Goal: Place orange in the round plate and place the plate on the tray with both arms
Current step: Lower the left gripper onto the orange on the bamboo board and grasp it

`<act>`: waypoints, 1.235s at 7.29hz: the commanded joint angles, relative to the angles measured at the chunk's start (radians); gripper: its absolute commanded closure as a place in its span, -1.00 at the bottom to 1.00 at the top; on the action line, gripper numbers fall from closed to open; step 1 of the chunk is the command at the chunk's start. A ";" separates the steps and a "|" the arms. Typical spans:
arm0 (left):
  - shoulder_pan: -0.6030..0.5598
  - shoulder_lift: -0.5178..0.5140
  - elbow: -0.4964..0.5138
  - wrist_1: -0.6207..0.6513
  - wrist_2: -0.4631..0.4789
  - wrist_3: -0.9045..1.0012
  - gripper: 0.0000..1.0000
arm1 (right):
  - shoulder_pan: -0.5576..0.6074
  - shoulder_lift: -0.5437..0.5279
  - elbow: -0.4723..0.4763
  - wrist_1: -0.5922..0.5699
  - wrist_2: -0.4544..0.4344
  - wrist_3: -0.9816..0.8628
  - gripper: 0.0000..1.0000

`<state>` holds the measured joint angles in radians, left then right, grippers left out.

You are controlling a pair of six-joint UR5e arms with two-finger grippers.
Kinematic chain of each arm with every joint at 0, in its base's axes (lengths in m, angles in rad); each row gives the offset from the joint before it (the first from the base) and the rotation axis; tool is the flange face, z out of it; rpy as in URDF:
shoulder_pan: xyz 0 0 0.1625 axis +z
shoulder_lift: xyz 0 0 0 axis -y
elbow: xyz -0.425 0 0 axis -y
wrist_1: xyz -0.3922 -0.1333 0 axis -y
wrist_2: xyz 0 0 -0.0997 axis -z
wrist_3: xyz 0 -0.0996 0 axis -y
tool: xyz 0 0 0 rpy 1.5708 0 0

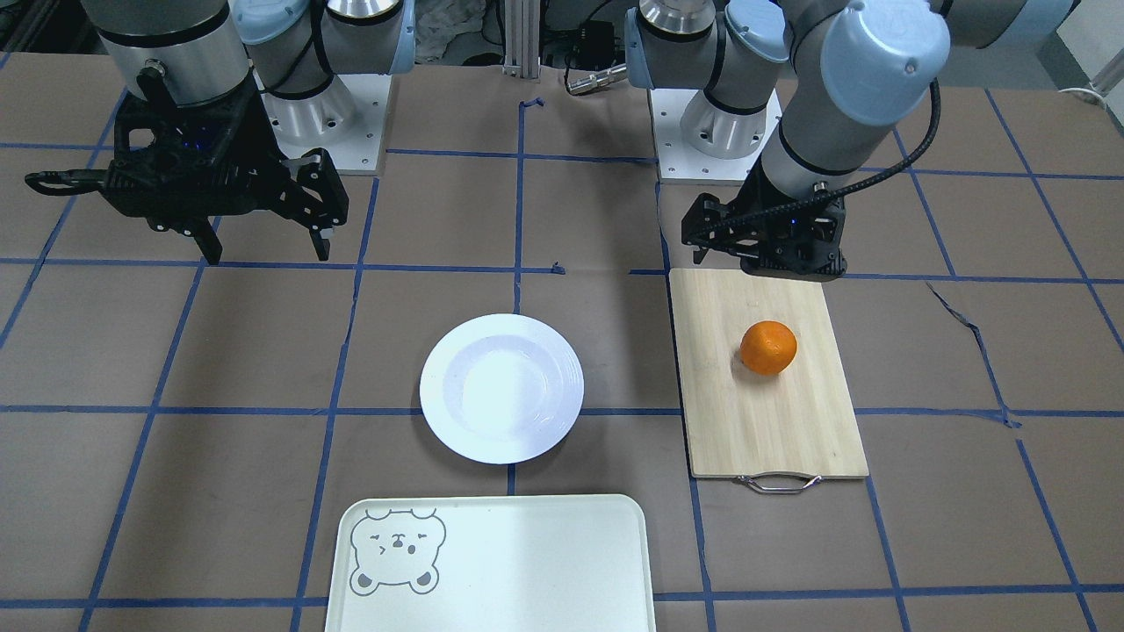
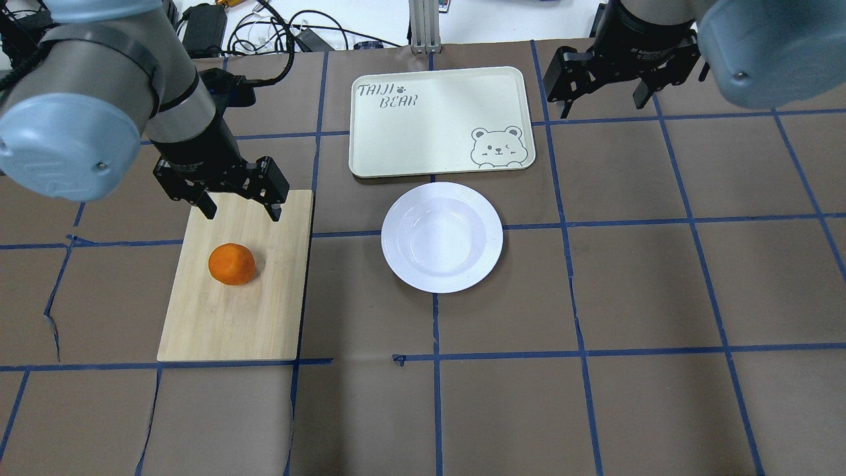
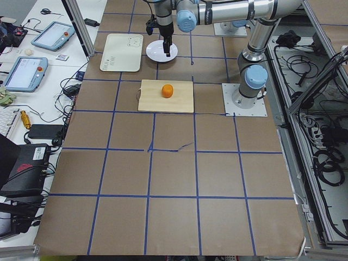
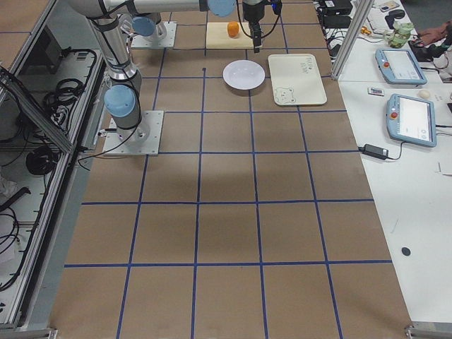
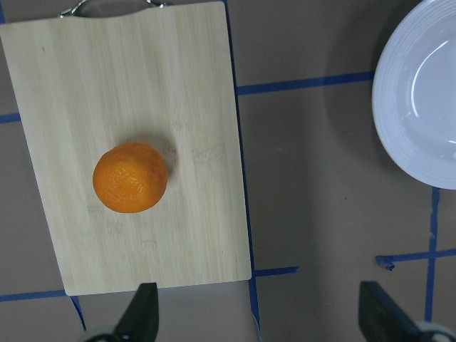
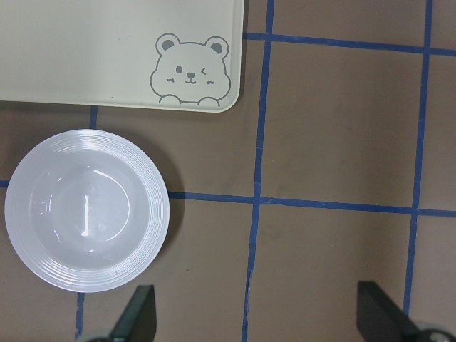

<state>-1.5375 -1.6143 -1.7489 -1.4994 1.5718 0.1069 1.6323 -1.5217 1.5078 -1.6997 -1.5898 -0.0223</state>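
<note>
a robotics lab, by every sign. the wide tabletop [image 4: 226,233] is papered in brown and ruled into squares with blue tape [image 4: 258,203]. a silver-grey jointed left arm [image 3: 254,81] with light-blue joint caps and a matching right arm [image 4: 119,102] stand bolted to white metal base plates [image 4: 145,138]. two grey-and-blue touchscreen control pendants [image 4: 408,120] lie on a white side bench [image 4: 417,212], aluminium frame posts [image 4: 351,35] rise at its edge, and black cables [image 3: 326,157] coil alongside.

The table [image 4: 226,233], covered in brown paper and gridded with blue tape [image 4: 226,203], has a white bench [image 4: 395,205] with two blue-edged teach pendants [image 4: 412,120] along one side and black cables [image 4: 42,159] coiled along the other.
</note>
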 commanded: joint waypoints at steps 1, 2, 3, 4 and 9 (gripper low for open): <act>0.049 -0.044 -0.089 0.101 0.007 0.007 -1.00 | -0.005 -0.002 0.000 0.000 -0.001 0.002 -1.00; 0.069 -0.074 -0.106 0.147 0.061 0.008 -1.00 | -0.005 -0.003 0.000 0.000 -0.002 0.002 -1.00; 0.094 -0.097 -0.112 0.166 0.080 0.011 -1.00 | -0.002 -0.003 0.000 0.000 -0.001 0.002 -1.00; 0.118 -0.128 -0.112 0.169 0.082 0.011 -1.00 | -0.003 -0.003 0.000 0.000 -0.002 0.002 -1.00; 0.151 -0.271 -0.121 0.235 0.120 0.138 -0.71 | 0.001 -0.003 -0.001 -0.002 0.001 0.002 -1.00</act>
<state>-1.3917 -1.8603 -1.8710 -1.2740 1.6858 0.2030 1.6311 -1.5247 1.5066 -1.7010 -1.5894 -0.0200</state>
